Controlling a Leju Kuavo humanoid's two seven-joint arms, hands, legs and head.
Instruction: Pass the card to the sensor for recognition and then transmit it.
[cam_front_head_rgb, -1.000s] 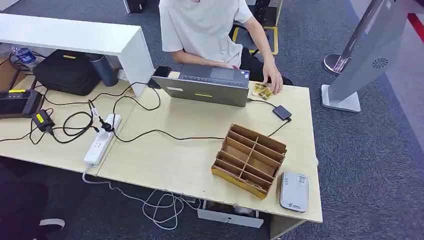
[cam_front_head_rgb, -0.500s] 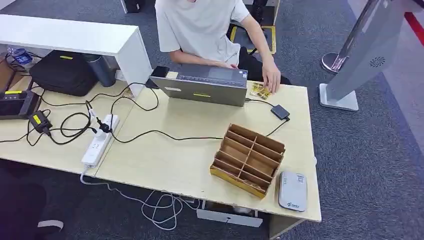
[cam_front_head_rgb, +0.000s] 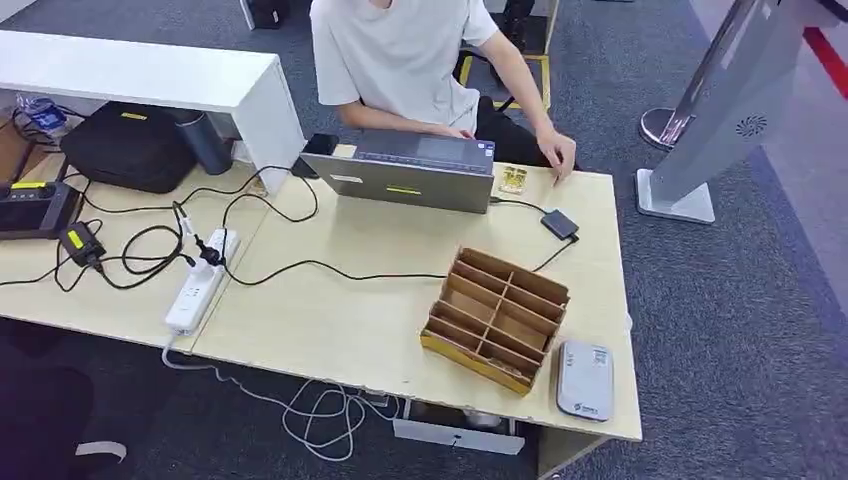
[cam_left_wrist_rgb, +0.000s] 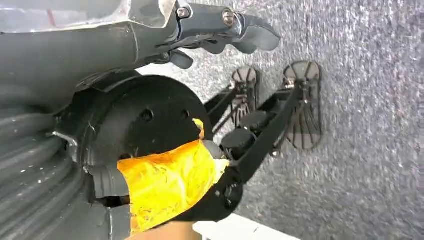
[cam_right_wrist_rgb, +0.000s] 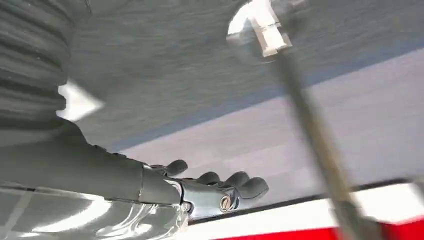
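Observation:
A small stack of gold-patterned cards lies on the far side of the table, just right of the laptop. A person's hand hovers beside the cards, off them. A small dark square sensor on a cable sits to the right, nearer me than the cards. My left hand hangs over the grey carpet and holds nothing. My right hand also hangs free, its fingers apart and empty.
A wooden divided organiser stands at the front right of the table, with a grey-white device beside it at the edge. Cables and a power strip cover the left side. A grey kiosk stand stands right of the table.
The person's hand has lifted off the cards and drawn back to the right, leaving them in a neat stack. The head camera has shifted slightly.

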